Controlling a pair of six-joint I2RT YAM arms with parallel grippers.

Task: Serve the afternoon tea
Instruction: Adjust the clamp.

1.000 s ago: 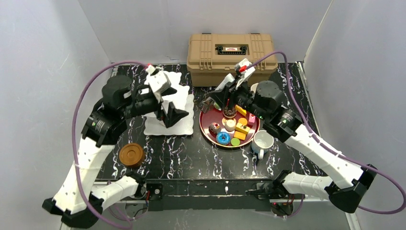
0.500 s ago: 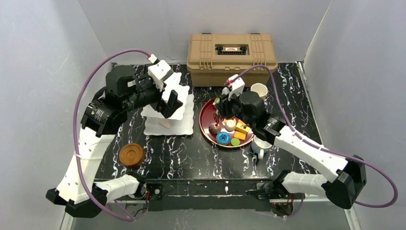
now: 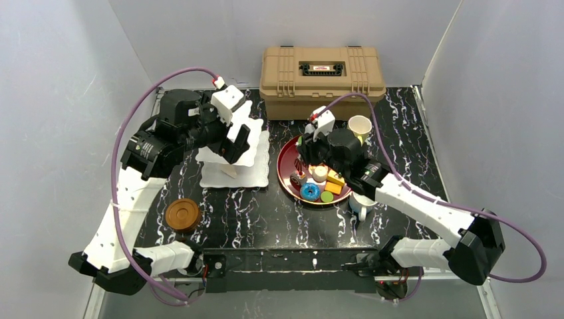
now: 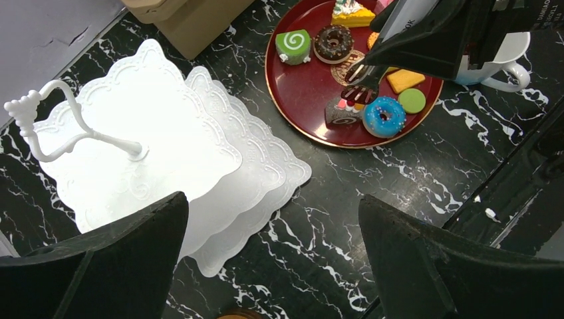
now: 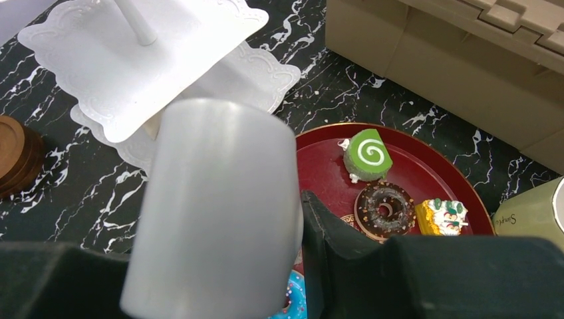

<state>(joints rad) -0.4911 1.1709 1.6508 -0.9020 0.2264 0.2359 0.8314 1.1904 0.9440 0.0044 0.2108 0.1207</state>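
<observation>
My right gripper (image 3: 311, 159) is low over the dark red tray (image 3: 284, 169), and its fingers (image 5: 326, 232) are shut on the grey-white handle of a pronged serving tool (image 5: 213, 212) that fills the gap between them. On the tray lie a green roll (image 5: 368, 154), a chocolate donut (image 5: 384, 209), a yellow cake (image 5: 442, 218) and a blue donut (image 4: 386, 116). My left gripper (image 4: 273, 266) is open and empty, held above the table by the front of the white three-tier stand (image 4: 146, 133). The stand's tiers show nothing on them.
The cream-yellow mug (image 3: 360, 125) stands behind the tray by the tan case (image 3: 322, 70). The white mug (image 4: 495, 56) stands at the tray's near right. Brown coasters (image 3: 183, 214) are stacked at the front left. Grey walls close in three sides.
My right arm has come down from high over the back of the tray to low over the pastries, uncovering the cream-yellow mug. My left arm has shifted slightly back and right over the stand.
</observation>
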